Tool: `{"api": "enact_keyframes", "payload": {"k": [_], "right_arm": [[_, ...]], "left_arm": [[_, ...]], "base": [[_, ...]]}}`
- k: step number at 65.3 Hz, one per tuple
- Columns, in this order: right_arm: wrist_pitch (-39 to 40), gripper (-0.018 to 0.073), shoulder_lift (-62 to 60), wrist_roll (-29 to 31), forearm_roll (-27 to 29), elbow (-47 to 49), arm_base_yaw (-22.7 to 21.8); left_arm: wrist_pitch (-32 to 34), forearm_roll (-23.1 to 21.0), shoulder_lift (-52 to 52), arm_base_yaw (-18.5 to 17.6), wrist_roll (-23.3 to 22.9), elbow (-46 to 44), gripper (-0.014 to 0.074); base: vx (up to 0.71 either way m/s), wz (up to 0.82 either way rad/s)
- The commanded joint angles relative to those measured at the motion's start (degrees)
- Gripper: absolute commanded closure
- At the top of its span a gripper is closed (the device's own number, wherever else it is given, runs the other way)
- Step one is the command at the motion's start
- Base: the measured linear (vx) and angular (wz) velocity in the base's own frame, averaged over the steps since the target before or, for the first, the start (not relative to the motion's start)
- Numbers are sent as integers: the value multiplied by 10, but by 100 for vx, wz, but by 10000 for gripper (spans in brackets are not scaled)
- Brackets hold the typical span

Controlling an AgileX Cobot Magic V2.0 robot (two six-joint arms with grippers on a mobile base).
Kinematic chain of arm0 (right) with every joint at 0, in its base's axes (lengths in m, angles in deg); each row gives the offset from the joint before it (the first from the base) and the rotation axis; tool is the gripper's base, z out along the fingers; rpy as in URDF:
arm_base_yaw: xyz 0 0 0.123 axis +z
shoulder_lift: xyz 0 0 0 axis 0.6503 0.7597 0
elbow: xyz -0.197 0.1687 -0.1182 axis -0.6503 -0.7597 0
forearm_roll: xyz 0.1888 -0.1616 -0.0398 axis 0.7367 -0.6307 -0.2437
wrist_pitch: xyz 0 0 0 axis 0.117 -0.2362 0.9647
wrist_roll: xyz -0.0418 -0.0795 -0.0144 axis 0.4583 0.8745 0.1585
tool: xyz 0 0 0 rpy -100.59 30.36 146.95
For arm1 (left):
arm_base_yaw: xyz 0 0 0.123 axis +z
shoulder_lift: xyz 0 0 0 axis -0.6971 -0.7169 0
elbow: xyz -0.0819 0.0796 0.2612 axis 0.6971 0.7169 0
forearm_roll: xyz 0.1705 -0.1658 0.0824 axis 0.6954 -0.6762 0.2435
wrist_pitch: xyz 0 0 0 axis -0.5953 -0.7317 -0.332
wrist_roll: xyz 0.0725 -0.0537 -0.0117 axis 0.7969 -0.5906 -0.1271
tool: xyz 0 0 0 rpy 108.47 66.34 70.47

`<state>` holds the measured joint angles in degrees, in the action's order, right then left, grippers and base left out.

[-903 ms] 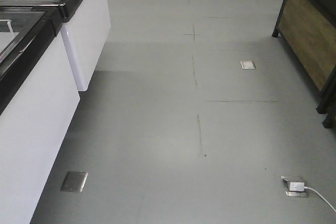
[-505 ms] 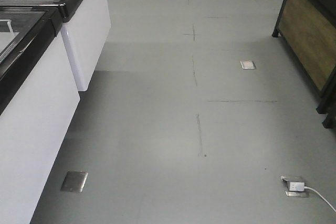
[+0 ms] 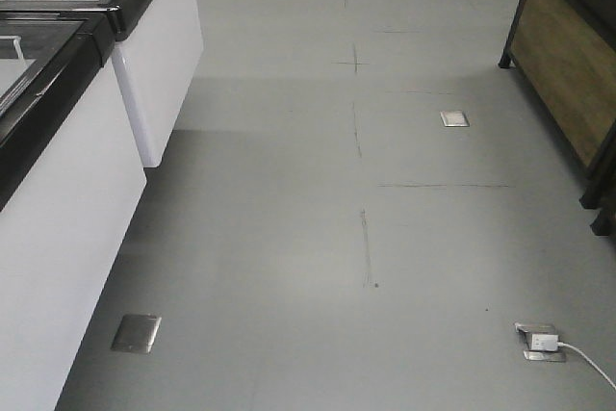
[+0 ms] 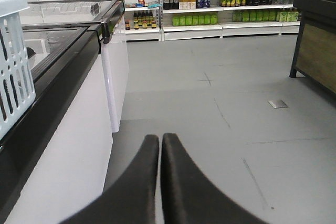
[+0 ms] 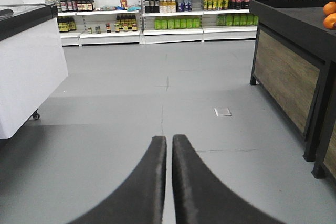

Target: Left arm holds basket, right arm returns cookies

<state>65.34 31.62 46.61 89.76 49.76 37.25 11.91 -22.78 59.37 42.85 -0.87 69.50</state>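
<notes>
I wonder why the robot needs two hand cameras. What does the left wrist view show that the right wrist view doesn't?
Only the left wrist view shows the basket, pale blue with slotted sides, by the freezer and its glass top. Only the right wrist view shows oranges on the stand. Both share the grey floor, shelves of bottles, the wood-panelled stand, a white freezer side, and black fingers shut on nothing: left gripper, right gripper.

Left gripper (image 4: 160, 140): two black curved fingers, tips pressed together, nothing held between them, pointing straight forward. Right gripper (image 5: 169, 141): matching black fingers, closed to a thin slit, empty, likewise aimed forward.
</notes>
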Motion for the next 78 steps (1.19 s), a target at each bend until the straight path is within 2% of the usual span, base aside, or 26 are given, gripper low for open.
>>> {"api": "enact_keyframes", "payload": {"k": [1,24,38,52,68,78], "right_arm": [[41,566,-7,5,-2,-10,-1],[41,566,-7,5,-2,-10,-1],[41,566,-7,5,-2,-10,-1],[41,566,-7,5,-2,-10,-1],[41,566,-7,5,-2,-10,-1],[41,566,-7,5,-2,-10,-1]], "left_arm": [[39,-3,6,-4,0,-16,602],[48,-3,6,-4,0,-16,602],[103,-3,6,-4,0,-16,602],[239,-3,6,-4,-4,-16,602],[440,-3,6,-4,-4,-17,602],[540,-2,6,-4,-5,-23,602]], "base": [[0,0],[0,0],[0,0],[0,0],[0,0],[0,0]]}}
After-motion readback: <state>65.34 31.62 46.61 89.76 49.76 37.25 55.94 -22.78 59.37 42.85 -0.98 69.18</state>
